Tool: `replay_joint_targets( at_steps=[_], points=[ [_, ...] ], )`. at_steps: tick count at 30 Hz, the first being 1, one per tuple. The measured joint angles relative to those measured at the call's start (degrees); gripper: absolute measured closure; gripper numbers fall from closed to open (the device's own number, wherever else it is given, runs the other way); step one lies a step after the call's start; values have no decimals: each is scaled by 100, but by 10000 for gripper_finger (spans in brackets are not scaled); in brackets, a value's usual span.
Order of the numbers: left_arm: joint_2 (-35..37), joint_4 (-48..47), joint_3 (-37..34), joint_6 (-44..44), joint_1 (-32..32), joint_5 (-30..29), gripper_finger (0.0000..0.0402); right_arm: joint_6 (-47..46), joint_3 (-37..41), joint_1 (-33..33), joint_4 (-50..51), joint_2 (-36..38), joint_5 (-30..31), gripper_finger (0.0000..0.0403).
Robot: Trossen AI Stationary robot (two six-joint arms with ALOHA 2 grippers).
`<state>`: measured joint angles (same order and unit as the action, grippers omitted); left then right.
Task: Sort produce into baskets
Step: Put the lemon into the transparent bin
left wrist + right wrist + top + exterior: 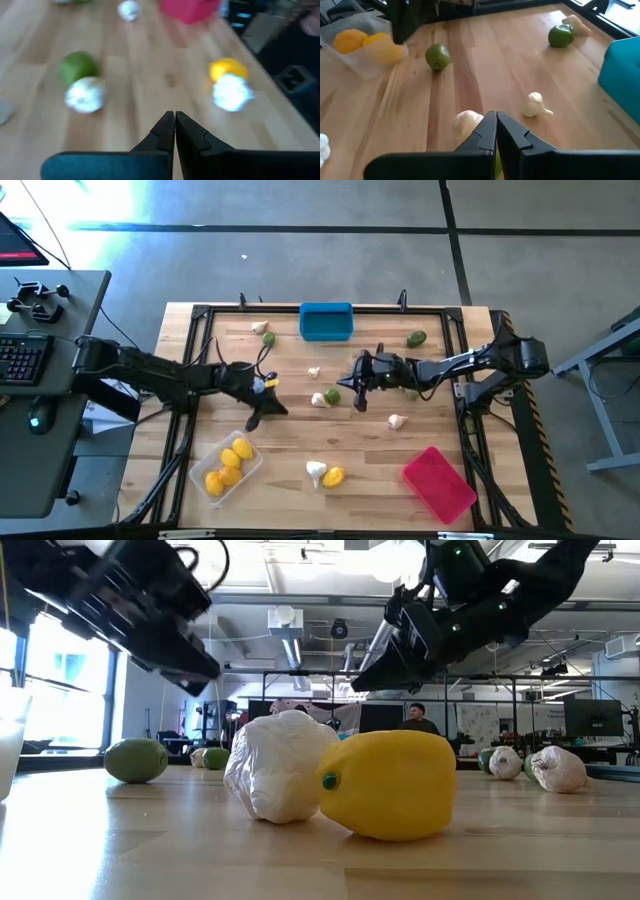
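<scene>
- Left hand (254, 420) clenched, empty, above the counter (300, 430) beside the clear basket (228, 465) holding lemons
- Right hand (360, 402) clenched, empty, near a green piece (332, 395)
- Blue basket (326, 321) and red basket (438, 483) at opposite edges

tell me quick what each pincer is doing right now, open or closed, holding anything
Left pincer: closed, holding nothing, above the table near the clear bin.
Right pincer: closed, holding nothing, above a garlic bulb.

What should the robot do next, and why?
Probably lower the right tool and open it over the garlic bulb and green piece beside it: its fingers are shut and empty, and the blue basket and red basket look empty.
</scene>
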<state>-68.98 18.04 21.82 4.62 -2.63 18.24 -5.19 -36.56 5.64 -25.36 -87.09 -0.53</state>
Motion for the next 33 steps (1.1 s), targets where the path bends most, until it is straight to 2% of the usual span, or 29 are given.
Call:
replay_joint_targets(
  at_steps=[3,6,11,16,24,30,33],
  points=[
    [-224,-30,-6,-135,-418,-3,401,-32,-20,132,93,0,-53,403],
    [-417,169,-6,-366,-870,314,401,-148,-117,220,280,2,-57,403],
    [-729,1018,-6,-447,-1384,1029,401,-671,-169,228,511,2,-14,403],
    [-1155,1963,-4,-422,-1688,1108,401,-935,-173,134,503,2,185,402],
    [-1795,3264,-2,-182,-1878,978,401,-529,-173,229,535,2,-15,402],
    [-1938,3121,-2,-18,-1873,977,401,-426,-175,271,652,3,-156,401],
    [-1935,3075,-2,-95,-1838,975,401,-429,-175,35,755,4,-304,383]
  ],
)
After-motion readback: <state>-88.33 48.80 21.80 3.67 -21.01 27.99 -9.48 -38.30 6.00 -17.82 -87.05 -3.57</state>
